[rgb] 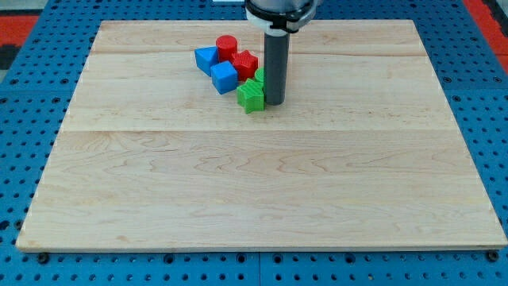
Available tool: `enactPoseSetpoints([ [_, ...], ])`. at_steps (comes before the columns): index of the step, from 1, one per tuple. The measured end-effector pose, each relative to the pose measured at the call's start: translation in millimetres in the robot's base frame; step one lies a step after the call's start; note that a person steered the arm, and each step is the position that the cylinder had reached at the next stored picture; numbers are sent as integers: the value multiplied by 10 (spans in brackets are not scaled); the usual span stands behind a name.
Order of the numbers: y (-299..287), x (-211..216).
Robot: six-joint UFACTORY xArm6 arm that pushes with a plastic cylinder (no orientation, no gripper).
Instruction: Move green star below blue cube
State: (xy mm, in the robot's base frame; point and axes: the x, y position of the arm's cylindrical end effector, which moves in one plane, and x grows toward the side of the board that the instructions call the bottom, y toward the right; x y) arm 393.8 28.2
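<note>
Because my tip (274, 102) rests against the right side of the green star (251, 95), holding nothing, a leftward push should carry it below the blue cube (225, 77)

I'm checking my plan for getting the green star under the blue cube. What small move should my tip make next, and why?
Probably a short push toward the view's left and slightly down. My tip sits against the right side of the green star, which lies down-right of the blue cube, not yet straight below it.
</note>
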Motion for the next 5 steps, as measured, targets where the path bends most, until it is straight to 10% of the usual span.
enactPoseSetpoints([
  [5,-1440,50],
])
